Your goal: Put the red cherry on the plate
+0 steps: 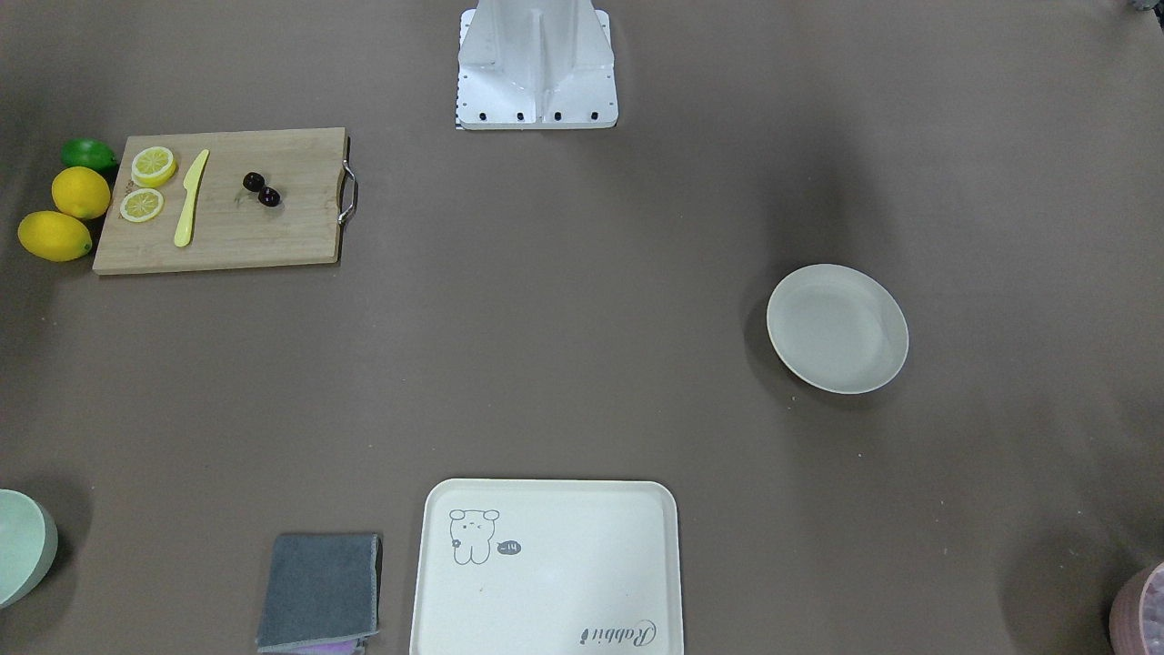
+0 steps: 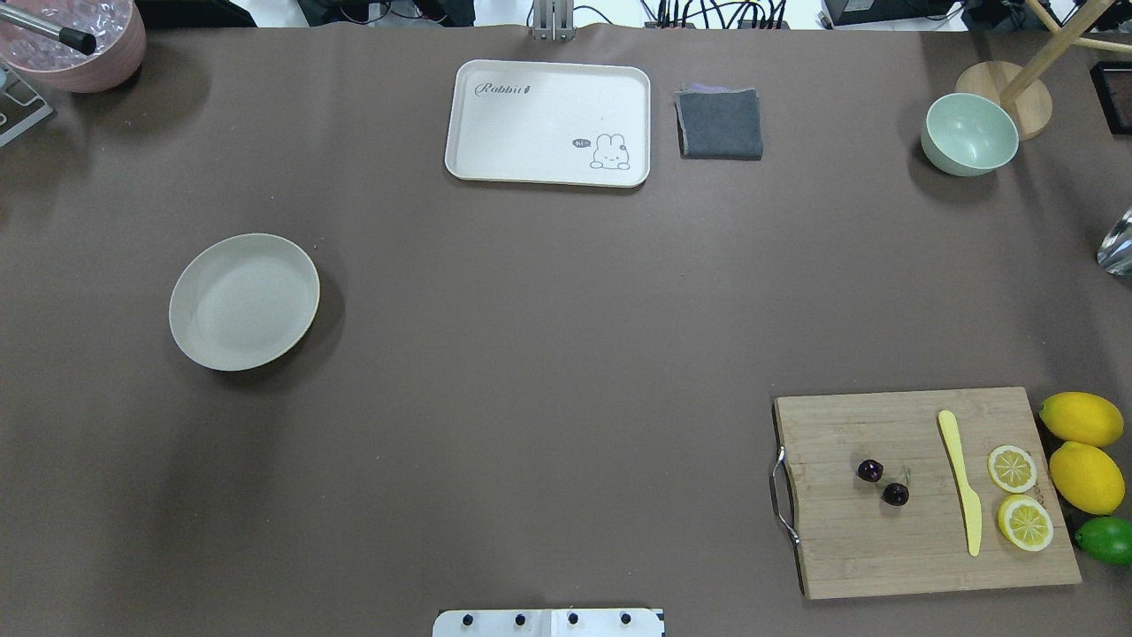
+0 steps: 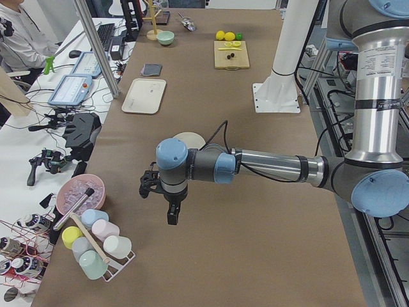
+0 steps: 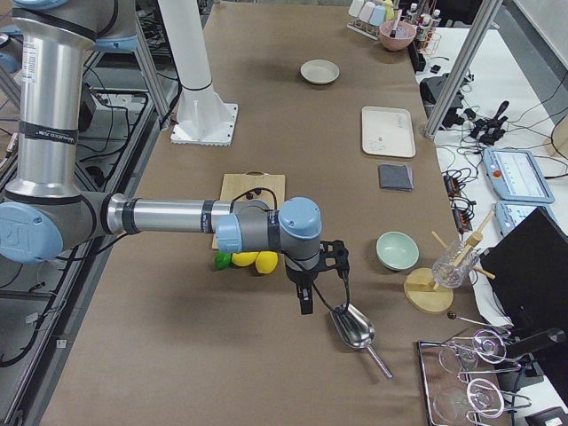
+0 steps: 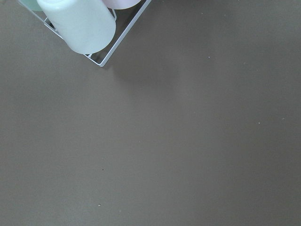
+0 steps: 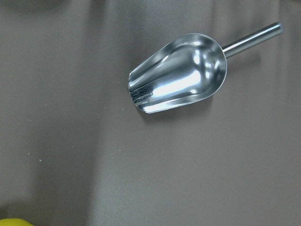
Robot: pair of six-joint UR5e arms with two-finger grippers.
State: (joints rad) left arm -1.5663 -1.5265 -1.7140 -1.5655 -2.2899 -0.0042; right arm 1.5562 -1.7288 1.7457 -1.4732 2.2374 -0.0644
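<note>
The red cherry (image 2: pixel 883 482) is a pair of tiny dark maroon fruits lying on the wooden cutting board (image 2: pixel 884 548), also visible in the front view as the red cherry (image 1: pixel 262 189). The plate (image 2: pixel 243 301), round and cream-white, sits bare on the robot's left half of the table; it is the same plate (image 1: pixel 837 327) in the front view. My left gripper (image 3: pixel 171 214) hangs over the table end near a cup rack, beyond the plate. My right gripper (image 4: pixel 306 302) hovers past the lemons, above a metal scoop. I cannot tell whether either is open or shut.
On the board lie a yellow knife (image 2: pixel 961 482) and two lemon slices (image 2: pixel 1017 495); lemons (image 2: pixel 1083 451) and a lime (image 2: pixel 1105 540) sit beside it. A rabbit tray (image 2: pixel 548 124), grey cloth (image 2: pixel 720 124), mint bowl (image 2: pixel 969 133), steel scoop (image 6: pixel 181 73) and cup rack (image 3: pixel 96 246) stand around.
</note>
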